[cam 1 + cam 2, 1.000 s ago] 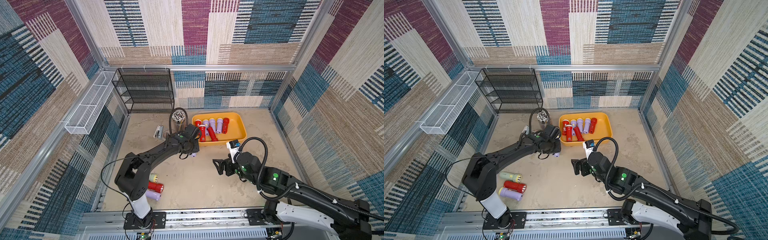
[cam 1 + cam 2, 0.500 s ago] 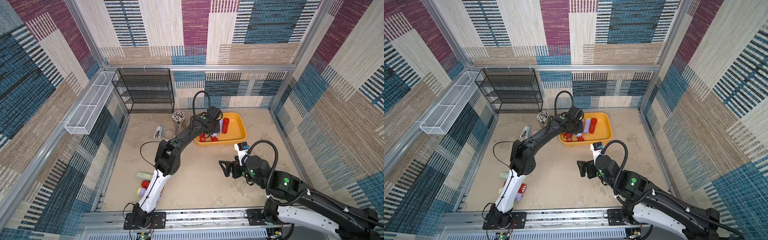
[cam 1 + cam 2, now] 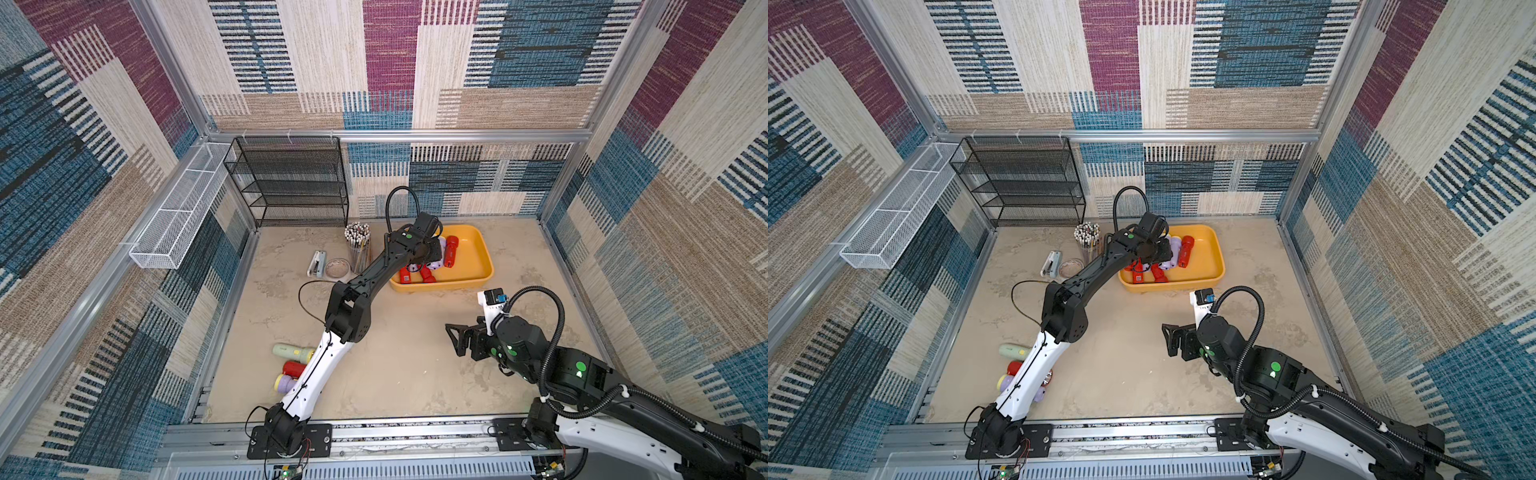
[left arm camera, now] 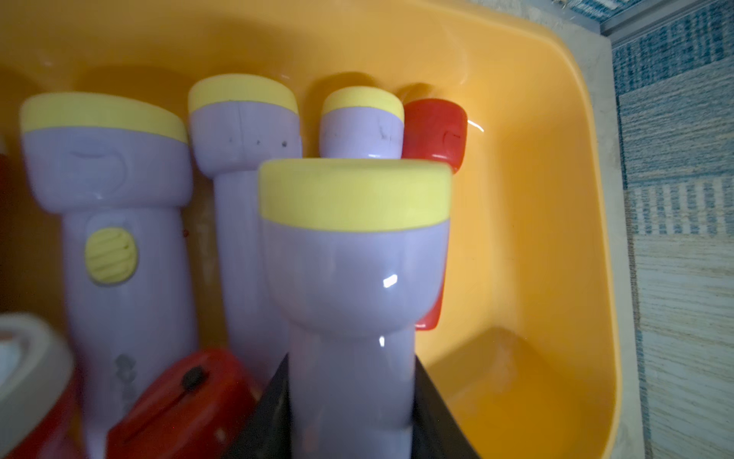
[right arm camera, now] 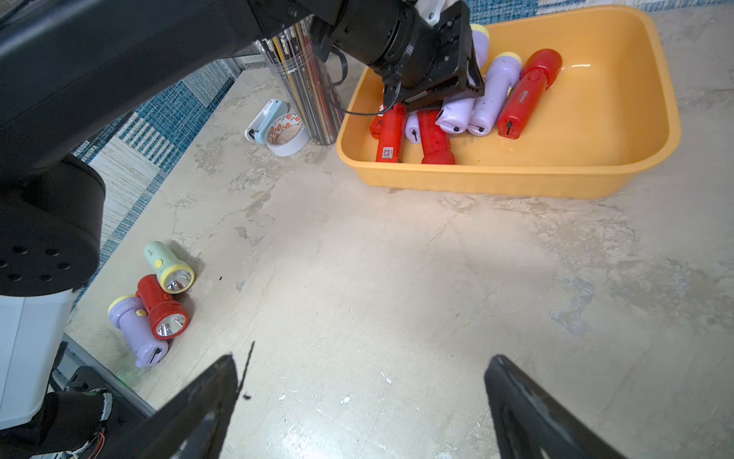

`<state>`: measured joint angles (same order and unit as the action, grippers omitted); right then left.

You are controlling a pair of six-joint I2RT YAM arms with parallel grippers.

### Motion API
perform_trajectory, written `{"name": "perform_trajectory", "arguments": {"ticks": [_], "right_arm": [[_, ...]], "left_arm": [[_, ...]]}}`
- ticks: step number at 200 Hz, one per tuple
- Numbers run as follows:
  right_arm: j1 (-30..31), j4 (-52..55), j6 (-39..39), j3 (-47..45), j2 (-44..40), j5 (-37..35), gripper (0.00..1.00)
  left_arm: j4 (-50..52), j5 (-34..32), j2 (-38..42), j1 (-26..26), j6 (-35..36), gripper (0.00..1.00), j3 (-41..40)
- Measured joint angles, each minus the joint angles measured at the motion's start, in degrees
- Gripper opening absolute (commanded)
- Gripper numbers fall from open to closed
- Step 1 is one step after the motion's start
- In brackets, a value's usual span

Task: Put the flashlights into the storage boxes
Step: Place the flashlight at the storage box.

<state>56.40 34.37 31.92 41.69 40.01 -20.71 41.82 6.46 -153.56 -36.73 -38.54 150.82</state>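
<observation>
The left gripper [image 4: 351, 401] squeezes tight on a chunky purple plastic flashlight with a yellow head [image 4: 353, 254]. It holds the flashlight inside the shallow yellow-orange plastic tray [image 4: 556, 167], over other purple flashlights [image 4: 107, 198] and red flashlights [image 5: 528, 91] that lie side by side in there. It is hard to tell if it touches them. The right gripper [image 5: 361, 381] is spread wide and holds nothing, above the sandy table [image 5: 397, 258]. Three more flashlights lie close together on the table, well apart from the tray: a pale green one [image 5: 167, 266], a red one [image 5: 161, 308] and a purple one [image 5: 133, 332].
</observation>
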Motion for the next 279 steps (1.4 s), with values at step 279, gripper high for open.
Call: {"name": "perform_trajectory", "arguments": {"ticks": [279], "right_arm": [[-9.4,-10.4,-0.33,4.9,24.09,-2.01,1.0]], "left_arm": [[-16.26,-0.31,57.57,-1.33,6.23,0.57,-73.26]]}}
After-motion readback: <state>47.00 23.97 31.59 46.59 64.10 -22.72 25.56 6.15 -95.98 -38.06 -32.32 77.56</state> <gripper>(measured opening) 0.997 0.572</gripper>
